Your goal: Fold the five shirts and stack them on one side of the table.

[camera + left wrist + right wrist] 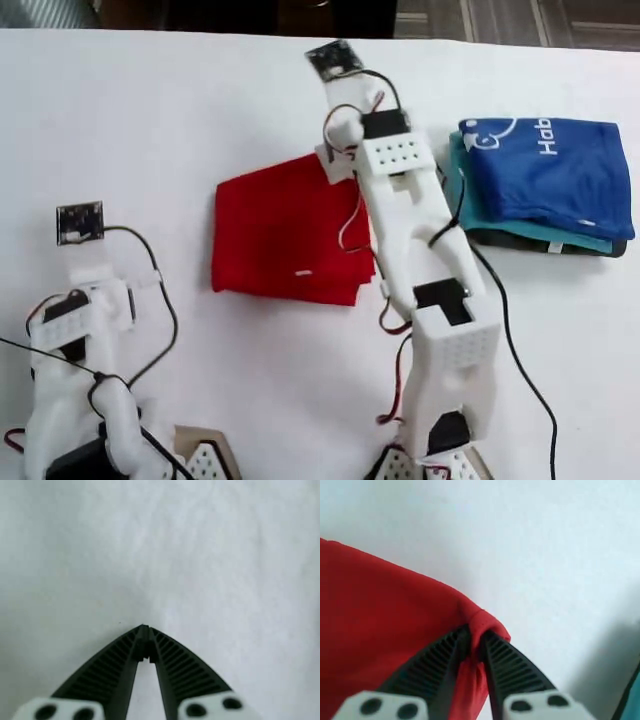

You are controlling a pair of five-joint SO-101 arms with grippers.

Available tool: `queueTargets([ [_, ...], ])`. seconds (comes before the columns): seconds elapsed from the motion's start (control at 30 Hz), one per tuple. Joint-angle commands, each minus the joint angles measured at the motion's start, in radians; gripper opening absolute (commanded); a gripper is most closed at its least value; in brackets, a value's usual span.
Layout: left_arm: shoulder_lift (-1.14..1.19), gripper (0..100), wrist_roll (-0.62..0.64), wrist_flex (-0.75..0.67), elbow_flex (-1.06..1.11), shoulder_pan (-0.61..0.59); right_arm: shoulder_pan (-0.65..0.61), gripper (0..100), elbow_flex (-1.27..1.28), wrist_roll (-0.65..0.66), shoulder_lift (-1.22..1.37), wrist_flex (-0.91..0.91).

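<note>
The right gripper point(472, 639) pinched the folded red shirt point(280, 235) at its 1 o'clock corner, seemingly to move it onto the stack point(545, 180) at its 3 o'clock. That called for a lift that kept the folds together; the left gripper point(144, 632) sat closed and empty.

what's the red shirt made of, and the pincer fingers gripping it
The red shirt looks like soft matte knit fabric: it bunches and creases where pinched. The fingers of the right pincer seem to be hard black plastic, ridged, with a dull finish.
</note>
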Motion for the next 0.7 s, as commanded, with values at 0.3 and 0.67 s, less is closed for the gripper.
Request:
queueTargets([
  [0.3,-0.025,3,0.006,-0.015,-0.002,0.006,0.004,16.6,-0.003,0.011,0.005,0.056],
  [0.67,-0.025,3,0.006,-0.015,-0.002,0.006,-0.001,15.2,0.008,-0.207,-0.102,0.285],
])
